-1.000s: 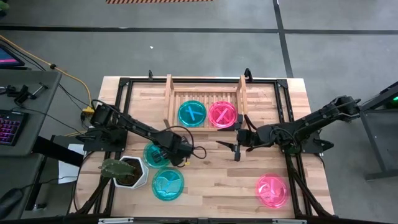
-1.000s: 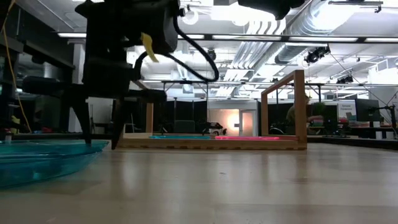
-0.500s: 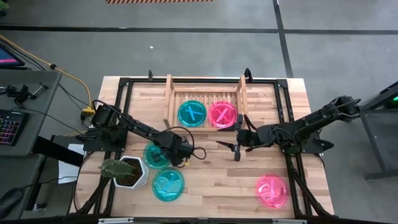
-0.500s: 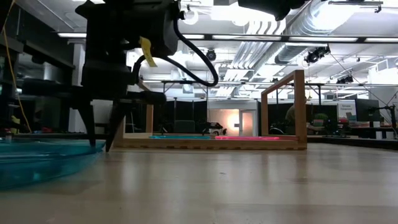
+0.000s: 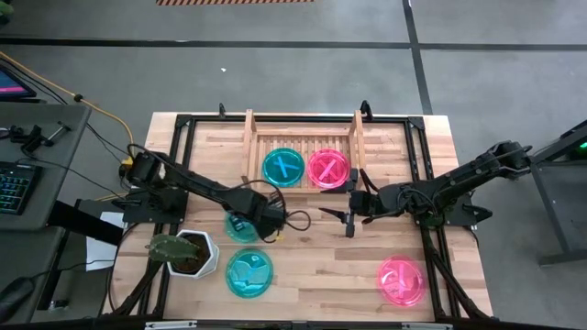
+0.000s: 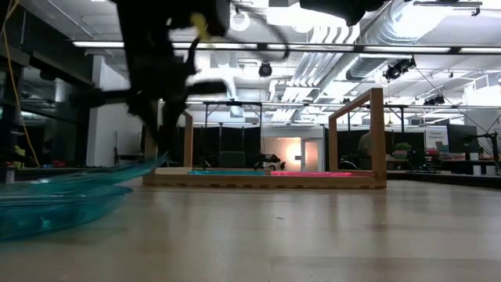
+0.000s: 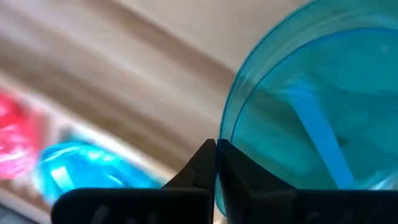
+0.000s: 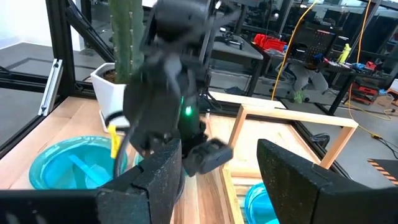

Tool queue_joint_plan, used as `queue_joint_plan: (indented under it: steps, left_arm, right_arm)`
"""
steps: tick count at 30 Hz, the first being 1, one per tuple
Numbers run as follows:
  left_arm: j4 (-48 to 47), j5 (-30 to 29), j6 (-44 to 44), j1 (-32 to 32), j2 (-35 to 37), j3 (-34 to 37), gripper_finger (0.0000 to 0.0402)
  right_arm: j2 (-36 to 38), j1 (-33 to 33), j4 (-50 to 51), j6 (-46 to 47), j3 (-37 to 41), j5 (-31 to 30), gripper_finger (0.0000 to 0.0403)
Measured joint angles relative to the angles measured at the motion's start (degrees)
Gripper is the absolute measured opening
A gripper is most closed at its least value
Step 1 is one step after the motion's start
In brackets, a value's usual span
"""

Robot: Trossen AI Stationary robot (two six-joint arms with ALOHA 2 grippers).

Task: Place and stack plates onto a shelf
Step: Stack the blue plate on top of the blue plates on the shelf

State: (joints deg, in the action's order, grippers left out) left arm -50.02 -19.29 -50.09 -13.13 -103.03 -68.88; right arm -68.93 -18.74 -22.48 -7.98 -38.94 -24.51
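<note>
My left gripper (image 5: pixel 249 218) is shut on a teal plate (image 5: pixel 240 226) left of the table's middle. It also shows in the low view, my left gripper (image 6: pixel 159 153) above the tilted plate (image 6: pixel 78 178). A second teal plate (image 5: pixel 249 272) lies flat nearer the front edge. The wooden shelf (image 5: pixel 254 147) at the far side holds a teal plate (image 5: pixel 283 168) and a pink plate (image 5: pixel 328 168) side by side. Another pink plate (image 5: pixel 402 280) lies at the front right. My right gripper (image 5: pixel 348 218) hovers open near the table's middle, touching nothing. My left gripper pinches the teal plate's rim (image 7: pixel 221 144) between its two fingers, on the side toward the table's right. The fingers come steeply from above, slanting down. The plate is tilted, its gripped rim (image 6: pixel 153 163) raised; the nearer teal plate hides whether its low side is on the table.
A white pot (image 5: pixel 194 254) with a green plant stands at the front left, close to both teal plates. Black frame rails (image 5: pixel 417 147) run along the table's sides. Bare wood lies between the shelf and the front pink plate.
My left gripper has shut on the teal plate's rim, then risen and tipped. The plate's gripped side has come up, so the plate now shows tilted above the nearer teal plate, shifted a little toward the table's right.
</note>
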Motion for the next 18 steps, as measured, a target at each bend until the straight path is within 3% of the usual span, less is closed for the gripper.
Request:
queue_joint_plan:
  steps: [11,18]
  left_arm:
    - [0.7,-9.8,4.5,3.1,4.7,-16.0,0.0]
    - [5.4,-7.3,8.3,12.9,9.0,-19.5,0.0]
  right_arm:
    - [0.0,0.0,0.0,0.0,0.0,0.0,0.0204]
    - [0.0,0.0,0.1,0.0,0.0,0.0,0.0204]
